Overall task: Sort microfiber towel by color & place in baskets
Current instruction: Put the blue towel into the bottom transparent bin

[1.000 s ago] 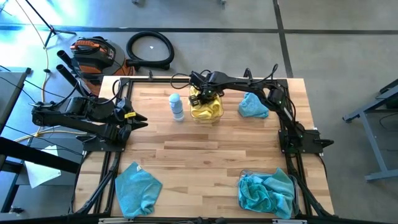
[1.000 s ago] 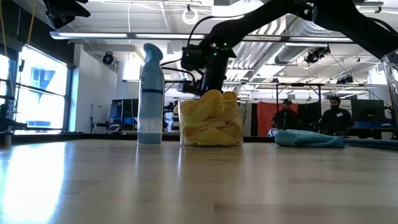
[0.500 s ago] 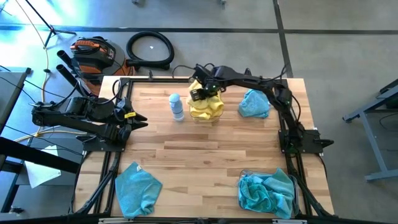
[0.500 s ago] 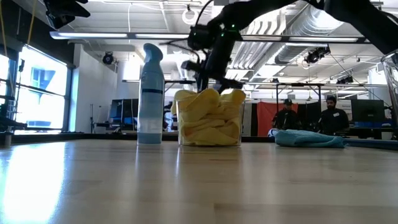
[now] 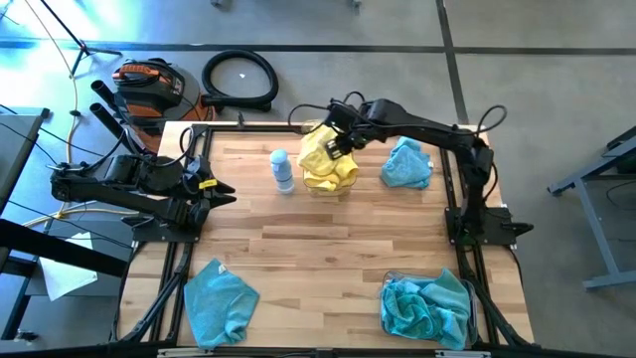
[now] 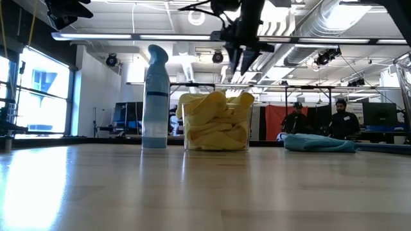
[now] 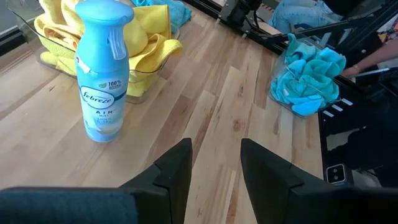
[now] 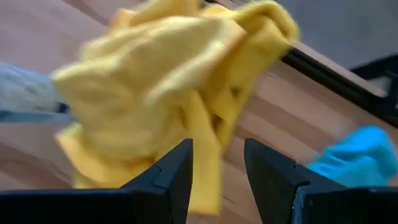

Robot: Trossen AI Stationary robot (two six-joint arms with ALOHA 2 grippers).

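Note:
A clear basket (image 6: 216, 142) at the table's far middle is stuffed with yellow microfiber towels (image 5: 326, 164) that bulge over its rim. My right gripper (image 5: 341, 142) hangs open just above them, nothing between its fingers (image 8: 217, 149). One teal towel (image 5: 405, 164) lies loose at the far right, another (image 5: 221, 301) at the near left. The second basket (image 5: 470, 318), near right, holds bunched teal towels. My left gripper (image 5: 227, 191) waits open at the table's left edge.
A white-and-blue spray bottle (image 5: 283, 169) stands upright just left of the yellow basket. Bare wood spans the table's middle. Beyond the far edge lie a coiled black hose (image 5: 239, 80) and an orange tool. Two people (image 6: 318, 119) stand in the room behind.
My right gripper has opened and let go of a yellow towel, then risen out of the basket and drifted toward the table's right edge. The towel stays on top of the yellow pile, which now stands a little higher above the rim.

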